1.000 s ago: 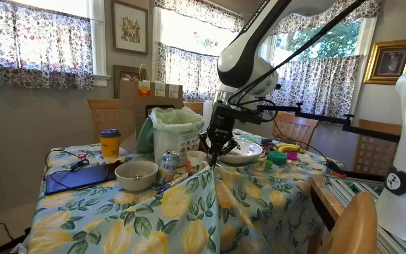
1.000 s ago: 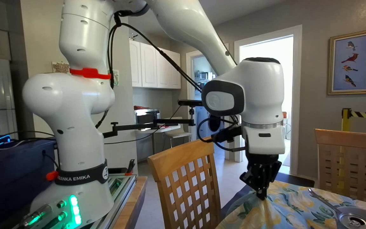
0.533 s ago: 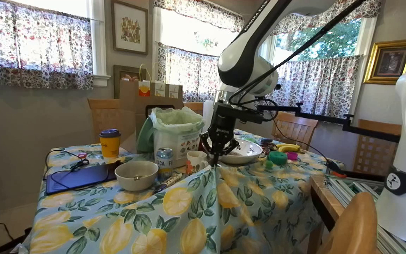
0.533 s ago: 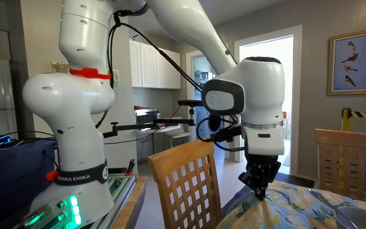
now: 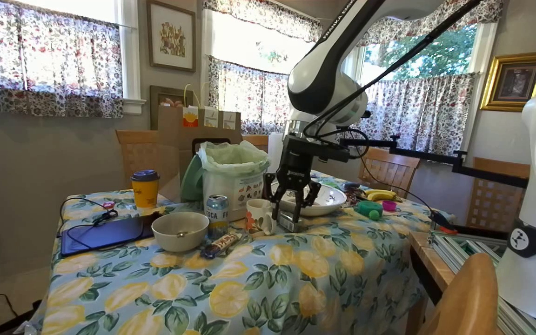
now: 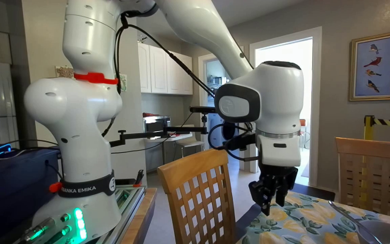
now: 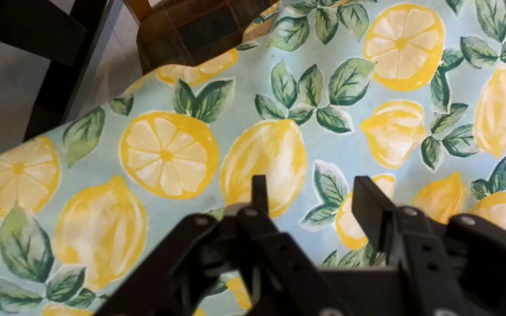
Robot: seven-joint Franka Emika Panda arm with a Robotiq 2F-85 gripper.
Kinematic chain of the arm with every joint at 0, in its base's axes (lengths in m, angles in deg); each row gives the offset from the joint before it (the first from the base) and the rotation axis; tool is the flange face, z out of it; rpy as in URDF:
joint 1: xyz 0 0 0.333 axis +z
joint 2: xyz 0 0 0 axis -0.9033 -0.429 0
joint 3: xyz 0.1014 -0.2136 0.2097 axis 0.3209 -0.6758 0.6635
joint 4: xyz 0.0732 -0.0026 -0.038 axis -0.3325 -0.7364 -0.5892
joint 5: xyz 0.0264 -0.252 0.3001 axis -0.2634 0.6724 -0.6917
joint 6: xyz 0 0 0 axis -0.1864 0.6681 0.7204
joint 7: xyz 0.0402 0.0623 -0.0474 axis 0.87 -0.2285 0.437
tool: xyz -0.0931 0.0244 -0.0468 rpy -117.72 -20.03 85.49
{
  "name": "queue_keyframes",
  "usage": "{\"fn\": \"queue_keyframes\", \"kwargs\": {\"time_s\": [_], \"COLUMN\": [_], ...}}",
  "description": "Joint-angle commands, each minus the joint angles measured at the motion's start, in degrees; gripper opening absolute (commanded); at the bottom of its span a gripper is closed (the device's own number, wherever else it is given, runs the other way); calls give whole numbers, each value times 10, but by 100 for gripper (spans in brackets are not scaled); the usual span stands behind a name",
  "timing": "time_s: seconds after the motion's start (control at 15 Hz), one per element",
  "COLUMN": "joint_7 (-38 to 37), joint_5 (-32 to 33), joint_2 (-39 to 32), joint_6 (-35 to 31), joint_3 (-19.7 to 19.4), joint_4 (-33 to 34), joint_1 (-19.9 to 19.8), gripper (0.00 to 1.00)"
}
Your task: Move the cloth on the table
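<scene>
"Wrist view: how does the black two-fingered claw (image 7: 310, 189) stand?"

"Its jaws are well apart, and a pale blue fabric tablecloth (image 7: 323, 145) printed with yellow lemons and green leaves shows through the gap."

"Where does that tablecloth lie?"

"Under the claw, draped over the broad dining table (image 5: 389, 232) and hanging down past its side. Whether the claw touches it, I can't tell."

"What is closest to the claw?"

"In an exterior view, a low silvery object (image 5: 289, 224), partly hidden by the jaws, so I can't name it. Just beside the claw is a white ceramic mug (image 5: 255, 215) with an orange-red flower, and behind the claw a wide white dish (image 5: 329, 204) with a small dark pattern."

"Further out?"

"Past the mug, a blue and silver drink can (image 5: 218, 217), a long wrapped bar (image 5: 224, 243) and a round off-white bowl (image 5: 168, 235). On the claw's opposite side, a small green ball (image 5: 374, 215), a bright pink object (image 5: 388, 205) and yellow bananas (image 5: 379, 195)."

"Farthest off?"

"A yellow paper cup (image 5: 146, 193) with a dark lid, then, beyond the table, a light wooden chair (image 5: 391, 163) and small-print floral curtains (image 5: 417, 111)."
</scene>
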Motion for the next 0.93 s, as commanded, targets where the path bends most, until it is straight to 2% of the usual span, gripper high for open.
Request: {"fn": "queue_keyframes", "kwargs": {"time_s": [0.0, 0.13, 0.2, 0.87], "joint_7": [3, 3, 2, 3], "joint_5": [-7, -2, 3, 28], "joint_2": [19, 19, 18, 12], "joint_6": [12, 18, 25, 87], "joint_3": [-9, -10, -11, -18], "joint_4": [-11, -9, -7, 10], "joint_1": [7, 7, 8, 9], "gripper": [85, 99, 100, 100]}}
